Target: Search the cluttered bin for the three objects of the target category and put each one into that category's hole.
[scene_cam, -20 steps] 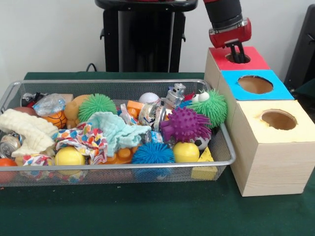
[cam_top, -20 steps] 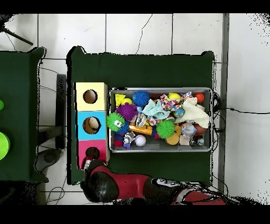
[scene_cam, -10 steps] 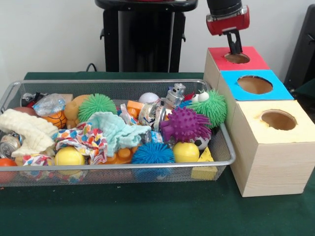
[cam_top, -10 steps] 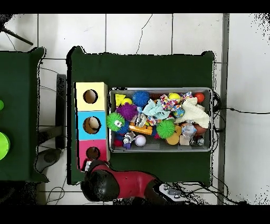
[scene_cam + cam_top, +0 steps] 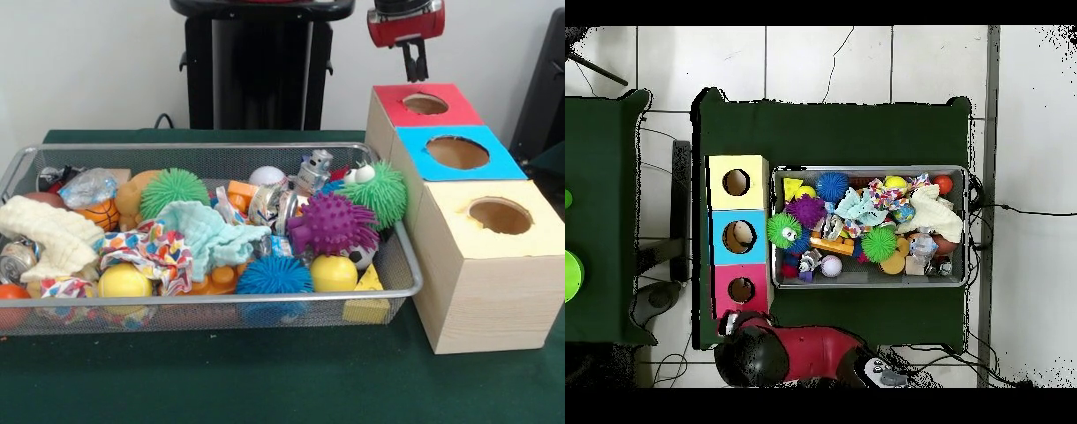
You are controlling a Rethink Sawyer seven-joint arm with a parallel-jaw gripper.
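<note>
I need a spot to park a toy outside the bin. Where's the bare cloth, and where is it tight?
Free: the green cloth in front of the wire bin, and the strip behind it in the overhead view. Tight: the bin is heaped full, and the boxes stand close against its end, near the purple spiky ball.

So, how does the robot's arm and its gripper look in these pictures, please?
In the front view only the arm's end shows: a glossy red wrist housing with a black section above it, and a gripper of thin dark fingers hanging beneath. In the overhead view the arm is a bulky red link with a rounded black joint. No cables or markings are readable.
</note>
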